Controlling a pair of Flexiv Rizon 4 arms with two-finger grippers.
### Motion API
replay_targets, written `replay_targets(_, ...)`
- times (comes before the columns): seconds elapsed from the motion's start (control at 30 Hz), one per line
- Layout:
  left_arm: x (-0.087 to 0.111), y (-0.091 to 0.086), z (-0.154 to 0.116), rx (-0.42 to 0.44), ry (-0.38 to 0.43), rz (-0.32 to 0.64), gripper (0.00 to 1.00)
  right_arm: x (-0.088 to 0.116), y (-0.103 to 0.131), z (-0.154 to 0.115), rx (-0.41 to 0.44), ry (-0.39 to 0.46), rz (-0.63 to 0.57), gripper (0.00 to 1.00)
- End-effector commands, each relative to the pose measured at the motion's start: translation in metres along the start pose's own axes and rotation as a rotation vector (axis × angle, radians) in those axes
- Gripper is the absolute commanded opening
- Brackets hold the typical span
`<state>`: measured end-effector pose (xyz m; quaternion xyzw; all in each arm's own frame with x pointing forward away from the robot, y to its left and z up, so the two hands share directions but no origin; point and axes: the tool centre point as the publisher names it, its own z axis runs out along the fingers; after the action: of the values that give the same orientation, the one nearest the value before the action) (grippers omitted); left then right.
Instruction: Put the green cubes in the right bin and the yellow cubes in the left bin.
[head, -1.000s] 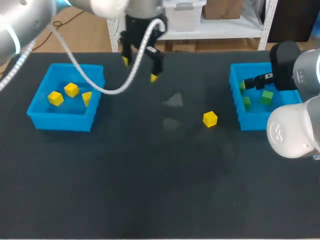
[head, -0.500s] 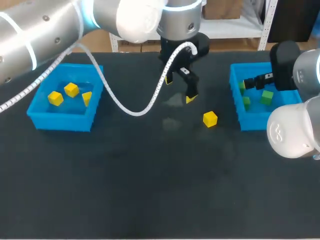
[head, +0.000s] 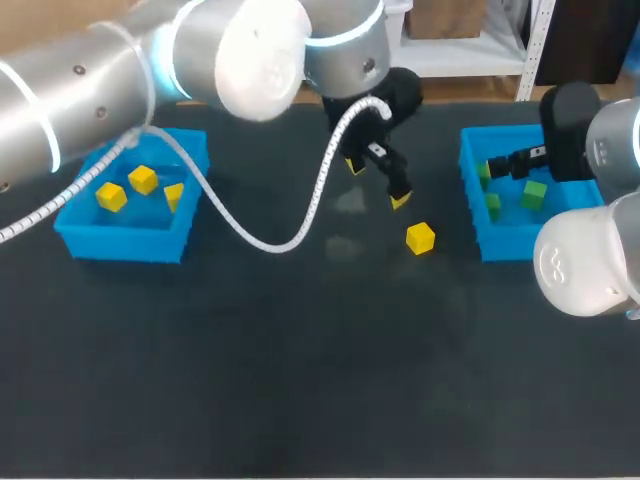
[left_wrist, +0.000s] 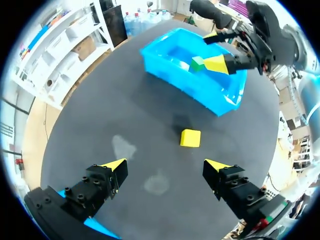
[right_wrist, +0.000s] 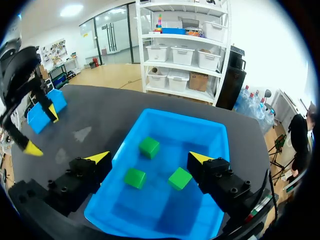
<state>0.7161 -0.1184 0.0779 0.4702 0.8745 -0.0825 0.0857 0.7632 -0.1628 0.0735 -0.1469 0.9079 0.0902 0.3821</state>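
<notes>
Near the desk's left edge, left bin (head: 120, 245) with three yellow cubes (head: 142, 179) inside. Toward the far edge, just right of the middle, left gripper (head: 378, 184) (left_wrist: 165, 165): hangs above the desk, spread wide, grips nothing. Just ahead of it and untouched, loose yellow cube (head: 420, 238) (left_wrist: 190, 137): lies on bare desk, near the right bin (head: 500, 243). At the right edge, three green cubes (right_wrist: 149, 147) in that bin; over them right gripper (right_wrist: 149, 158), likewise spread wide and empty.

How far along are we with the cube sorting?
Done: three green cubes sit in the right bin, three yellow cubes in the left bin. In hand: nothing; the left gripper is open, just short of the loose yellow cube. Left: grasp it, bin it left.
</notes>
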Motion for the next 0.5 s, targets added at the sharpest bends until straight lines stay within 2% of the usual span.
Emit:
replay_targets(0.03,-0.004,-0.011,0.015,-0.011,0.005,0.023,1.00,0.000,0.000,-0.001,-0.001,0.001,0.000,1.00)
replay_targets(0.33,-0.015,-0.028,0.038,-0.022,0.034,0.045,1.00,0.000,0.000,-0.001,-0.001,0.001,0.000,1.00)
replay_targets(0.5,-0.022,-0.028,0.052,-0.029,0.051,0.050,1.00,0.000,0.000,-0.001,-0.001,0.001,0.000,1.00)
